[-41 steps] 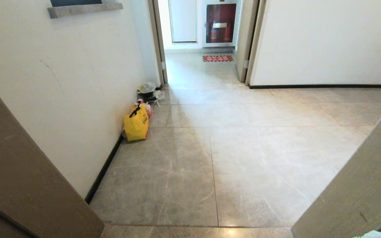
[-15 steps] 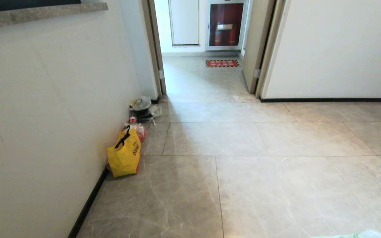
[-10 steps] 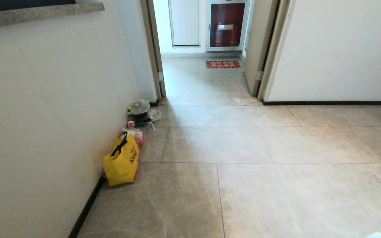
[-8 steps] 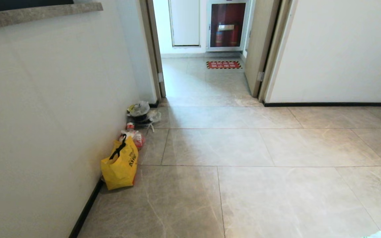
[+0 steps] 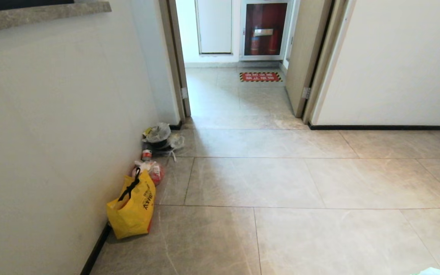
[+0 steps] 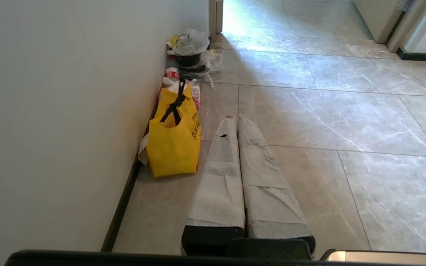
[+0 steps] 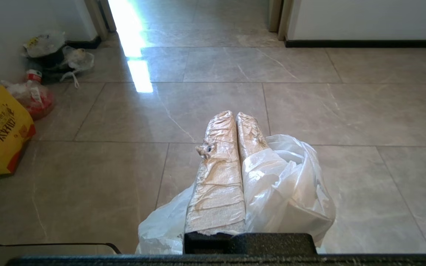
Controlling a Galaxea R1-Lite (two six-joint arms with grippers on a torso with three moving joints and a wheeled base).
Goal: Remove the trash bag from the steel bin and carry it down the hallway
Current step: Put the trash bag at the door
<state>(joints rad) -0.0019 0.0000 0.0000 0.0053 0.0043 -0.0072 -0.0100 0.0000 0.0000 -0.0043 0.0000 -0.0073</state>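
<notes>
The hallway [image 5: 281,183] fills the head view: glossy grey-beige tiles running ahead to an open doorway [image 5: 239,65] with a red floor mat [image 5: 260,76] past it. The white wall [image 5: 52,133] on the robot's left has refuse lined along its skirting: a yellow shopping bag [image 5: 132,210] nearest, then a small red-and-white bundle [image 5: 151,172], then a heap of clear wrappings on a dark container [image 5: 160,137] by the door frame.

The trash bag [image 7: 283,184] is already out of any bin and hangs at the right claw [image 7: 235,116], whose 2 fingers are clenched together with the thin white plastic caught between them and draped to the outer side. Only a corner of the bag shows at the lower right edge of the head view. The left claw [image 6: 234,119] is clenched too, holding nothing, pointing along the floor just beside the yellow bag.

My judgement: the load sits on the robot's right, well apart from the left-wall clutter, so the carry turns on driving straight for the doorway ahead, along the corridor's long axis.
</notes>
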